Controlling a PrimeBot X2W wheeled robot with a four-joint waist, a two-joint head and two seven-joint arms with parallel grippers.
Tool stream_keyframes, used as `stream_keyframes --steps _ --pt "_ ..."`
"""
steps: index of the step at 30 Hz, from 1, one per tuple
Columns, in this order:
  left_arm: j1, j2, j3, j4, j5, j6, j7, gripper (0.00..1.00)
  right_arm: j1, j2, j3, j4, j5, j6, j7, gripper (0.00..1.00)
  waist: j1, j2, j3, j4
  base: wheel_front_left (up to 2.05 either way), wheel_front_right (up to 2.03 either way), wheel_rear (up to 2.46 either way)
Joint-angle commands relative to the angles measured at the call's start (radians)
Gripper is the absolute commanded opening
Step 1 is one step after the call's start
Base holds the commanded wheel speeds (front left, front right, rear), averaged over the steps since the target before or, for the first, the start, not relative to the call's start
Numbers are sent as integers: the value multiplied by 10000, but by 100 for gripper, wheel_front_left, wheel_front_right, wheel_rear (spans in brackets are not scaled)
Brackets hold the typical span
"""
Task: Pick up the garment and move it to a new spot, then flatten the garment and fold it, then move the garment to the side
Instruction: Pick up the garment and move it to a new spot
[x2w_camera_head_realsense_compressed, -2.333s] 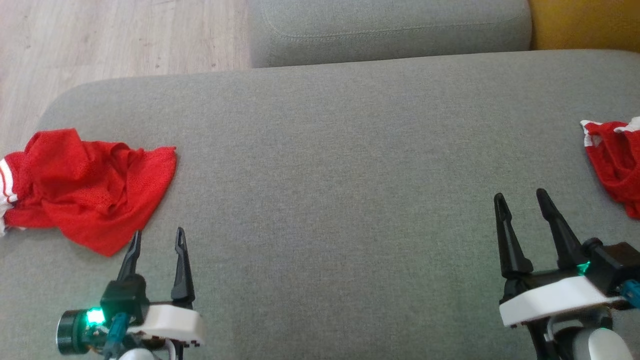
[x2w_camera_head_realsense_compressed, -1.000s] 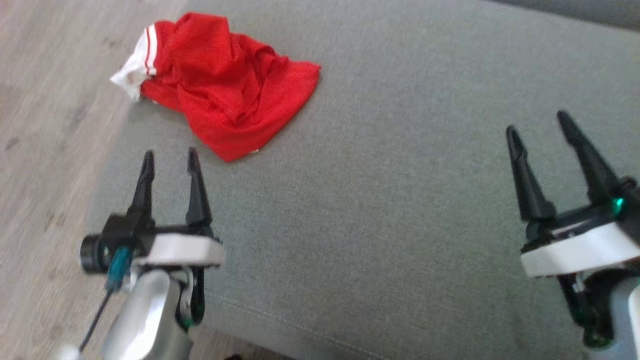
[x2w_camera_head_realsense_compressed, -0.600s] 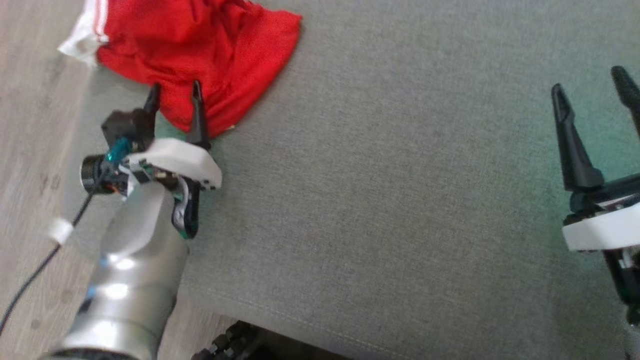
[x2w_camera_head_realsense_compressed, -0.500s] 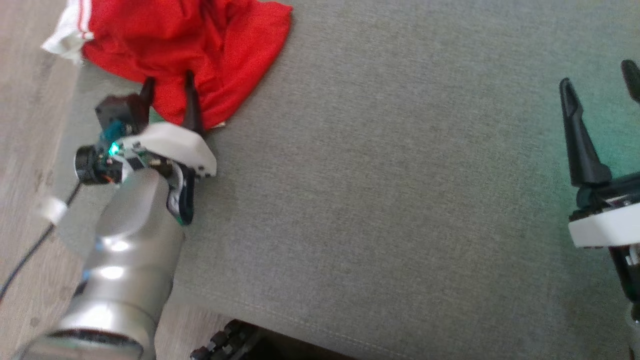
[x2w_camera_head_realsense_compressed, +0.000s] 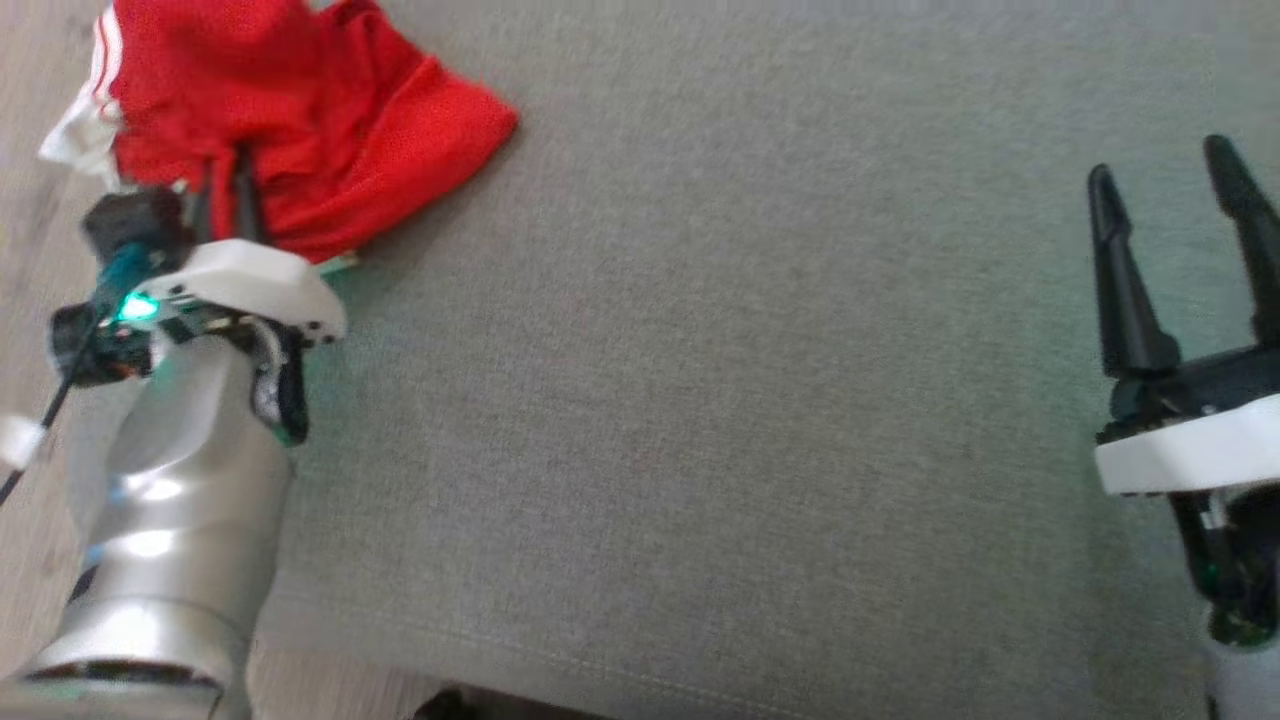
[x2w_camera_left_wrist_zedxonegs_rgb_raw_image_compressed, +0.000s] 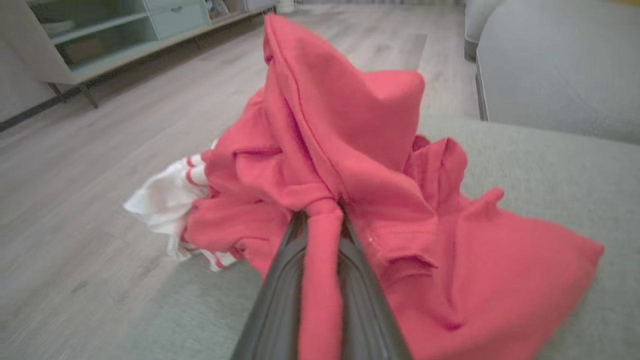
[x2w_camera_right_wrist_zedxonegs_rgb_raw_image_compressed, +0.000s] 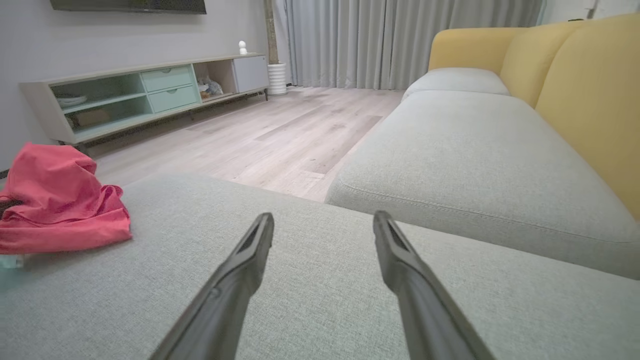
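Gripping a red garment at the sofa's edge

The left fingers (x2w_camera_left_wrist_zedxonegs_rgb_raw_image_compressed: 280, 300) are closed tight on a fold of the red garment (x2w_camera_left_wrist_zedxonegs_rgb_raw_image_compressed: 350, 150), with a strip of cloth pinched between them. The garment is a crumpled heap with white, red-striped trim. It lies on the grey sofa (x2w_camera_head_realsense_compressed: 700, 350) at its left end, right by the edge above the floor (x2w_camera_right_wrist_zedxonegs_rgb_raw_image_compressed: 280, 130). The right fingers (x2w_camera_right_wrist_zedxonegs_rgb_raw_image_compressed: 235, 280) are spread wide and hold nothing, poised over bare sofa well apart from the garment.

Across the pale wood floor stands a low cabinet (x2w_camera_right_wrist_zedxonegs_rgb_raw_image_compressed: 150, 90). Open shelves on its left hold small items too blurred to name. Its two pale green drawers are closed, and an open niche beside them holds something indistinct. A white vase (x2w_camera_right_wrist_zedxonegs_rgb_raw_image_compressed: 276, 77) stands on the floor by grey curtains (x2w_camera_right_wrist_zedxonegs_rgb_raw_image_compressed: 380, 40). The sofa's backrest (x2w_camera_right_wrist_zedxonegs_rgb_raw_image_compressed: 580, 90) is yellow.
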Motion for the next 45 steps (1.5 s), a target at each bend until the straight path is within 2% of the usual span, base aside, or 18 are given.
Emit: stream_keyframes --steps 1,9,12,19,25,30,33,34,37,38,39,41,45 --pt "192 692 405 -691 80 177 -125 0 -100 113 301 -213 -9 -7 -167 100 1 0 -727 -455 0 0 0" --pt "2476 1228 970 -4158 519 874 -135 0 67 562 874 610 76 -7 -835 100 1 0 -2283 -1464 0 0 0" --pt "3309 1233 864 -5295 623 1003 -98 0 232 740 955 933 111 -7 -1007 100 1 0 -2745 -1881 0 0 0" --pt "4782 795 62 -7694 754 1149 988 0 662 1125 1023 1451 237 -7 -1168 100 1 0 -3139 -3060 0 0 0" --pt "5043 92 -1123 -8090 881 771 1709 0 861 1328 1175 1827 462 -7 -1310 100 1 0 -2955 -4348 0 0 0" --pt "4640 -526 -2743 -7790 1235 51 2135 0 840 1431 1190 2025 636 -7 -1476 100 1 0 -2516 -5301 0 0 0" --pt "4461 -734 -3830 -7404 1395 -367 2358 0 798 1462 1124 2180 620 -7 -1524 100 1 0 -2278 -5662 0 0 0" --pt "4461 -734 -3830 -7404 1395 -367 2358 0 798 1462 1124 2180 620 -7 -1524 100 1 0 -2278 -5662 0 0 0" --pt "4397 -814 -4630 -6984 1401 -587 2461 0 693 1487 1133 2320 577 -7 -1573 100 1 0 -2078 -5939 0 0 0" --pt "4391 -826 -4828 -6845 1362 -627 2500 15 668 1495 1136 2372 574 -7 -1584 100 1 0 -2055 -5980 0 0 0" --pt "4370 -834 -4980 -6762 1316 -642 2460 100 652 1501 1135 2411 583 -7 -1602 100 1 0 -2039 -6000 0 0 0" --pt "4294 -843 -5208 -6691 1271 -591 2261 100 646 1512 1091 2464 589 -7 -1639 100 1 0 -2024 -5979 0 0 0" --pt "4102 -848 -5293 -6914 1290 -124 1580 100 676 1529 869 2499 509 -7 -1643 100 1 0 -2128 -5664 0 0 0"
